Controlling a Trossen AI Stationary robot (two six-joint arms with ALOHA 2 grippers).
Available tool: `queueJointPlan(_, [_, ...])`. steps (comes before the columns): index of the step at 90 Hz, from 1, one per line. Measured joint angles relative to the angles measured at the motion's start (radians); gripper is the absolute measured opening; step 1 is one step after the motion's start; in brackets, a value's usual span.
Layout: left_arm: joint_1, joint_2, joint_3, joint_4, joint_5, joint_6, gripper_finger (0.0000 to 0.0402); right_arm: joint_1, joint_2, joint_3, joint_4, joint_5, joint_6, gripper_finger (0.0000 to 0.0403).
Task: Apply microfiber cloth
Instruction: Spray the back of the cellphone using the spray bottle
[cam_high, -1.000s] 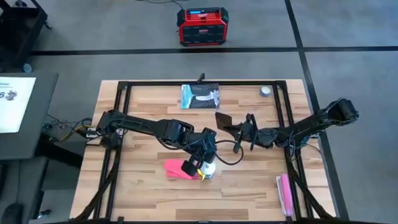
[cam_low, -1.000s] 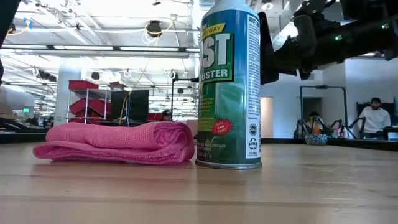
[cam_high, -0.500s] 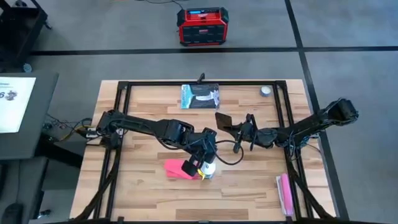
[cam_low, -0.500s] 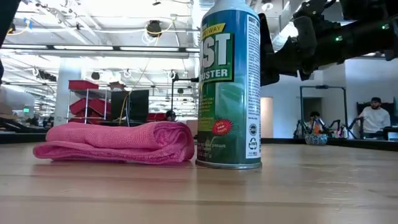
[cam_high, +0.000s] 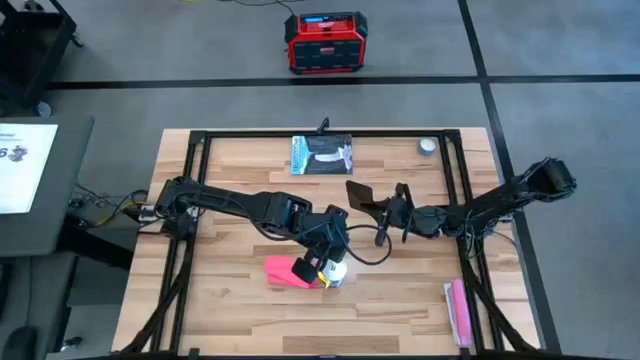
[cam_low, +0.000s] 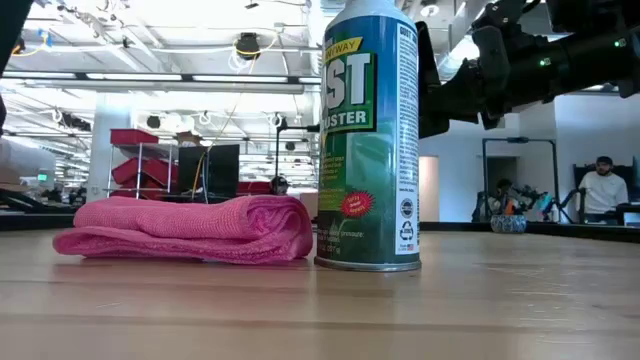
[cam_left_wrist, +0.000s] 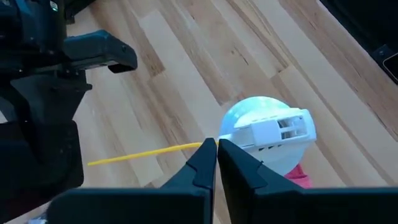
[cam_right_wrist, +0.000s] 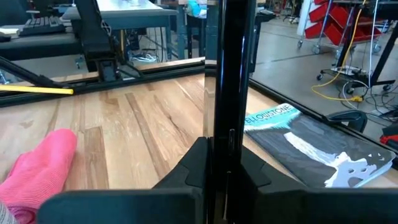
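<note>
Microfiber cloth (cam_low: 185, 228) bright pink, folded thick, touching spray can (cam_low: 368, 135); left gripper (cam_left_wrist: 216, 148) fingers pinched together, empty; right gripper (cam_right_wrist: 219, 149) clamps black phone (cam_right_wrist: 228, 68) edge-on.

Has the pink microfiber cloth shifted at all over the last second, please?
No. The microfiber cloth lies folded against the dust spray can as before, in the same spot on the table.

wooden table (cam_high: 230, 300), microfiber cloth (cam_high: 283, 271), spray can (cam_high: 334, 270)
</note>
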Motion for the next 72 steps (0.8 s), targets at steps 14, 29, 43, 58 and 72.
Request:
queueJointPlan(14, [0.003,0.033,0.003,-0.005,0.0,-0.001,0.0,0.002,0.0,0.0,-0.003,0.0,0.0,0.0016])
queueJointPlan(29, [0.003,0.057,-0.004,-0.029,-0.003,0.011,0.0,0.006,0.0,0.0,-0.012,0.0,0.007,0.0016])
queueJointPlan(43, [0.006,0.046,0.035,-0.05,-0.018,0.0,0.0,0.006,0.0,0.0,-0.013,0.0,0.007,0.0016])
queueJointPlan(58, [0.003,0.051,0.108,-0.102,-0.091,0.025,0.0,0.019,0.0,0.0,-0.015,0.022,0.006,0.0016])
queueJointPlan(72, [0.001,0.045,0.169,-0.09,-0.053,0.082,0.0,0.081,-0.004,0.0,-0.016,0.169,-0.027,0.0016])
